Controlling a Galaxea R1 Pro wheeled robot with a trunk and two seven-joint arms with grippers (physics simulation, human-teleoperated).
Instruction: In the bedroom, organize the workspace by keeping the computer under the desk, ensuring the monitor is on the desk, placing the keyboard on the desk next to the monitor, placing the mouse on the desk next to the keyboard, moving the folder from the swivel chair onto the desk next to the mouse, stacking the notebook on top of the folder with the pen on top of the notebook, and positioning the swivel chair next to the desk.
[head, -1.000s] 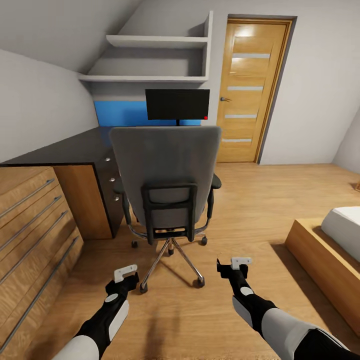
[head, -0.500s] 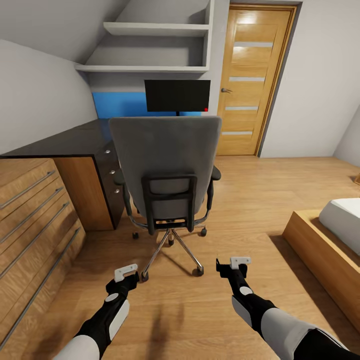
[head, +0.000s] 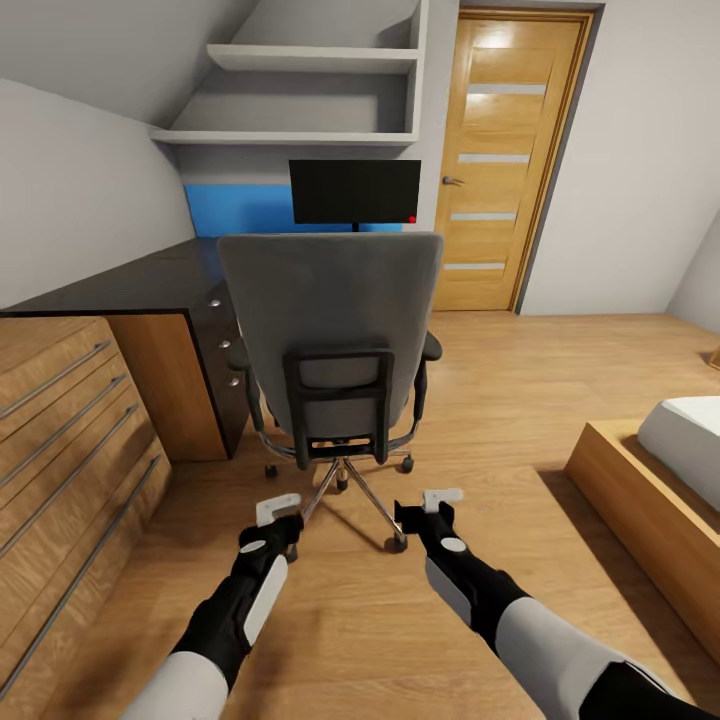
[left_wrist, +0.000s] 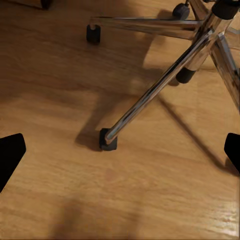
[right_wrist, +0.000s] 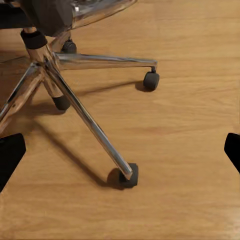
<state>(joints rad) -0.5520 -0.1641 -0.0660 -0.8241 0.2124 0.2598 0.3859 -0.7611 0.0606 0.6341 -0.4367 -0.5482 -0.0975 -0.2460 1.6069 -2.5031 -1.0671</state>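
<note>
Both arms share one build. Left forearm (head: 238, 612): glossy black shell carrying an elongated pale grey inset panel along its upper face, widening toward a light grey upper segment at the frame edge. Right forearm (head: 470, 590): same black casing, same pale grey inset, joining a larger light grey sleeve section and a black elbow housing. Each wrist bears a small round white disc. Left gripper (head: 278, 509) and right gripper (head: 432, 503): black bodies capped by flat white-grey bracket plates. Wrist views show matte black fingertips (left_wrist: 11, 151), blunt and wedge-shaped.
</note>
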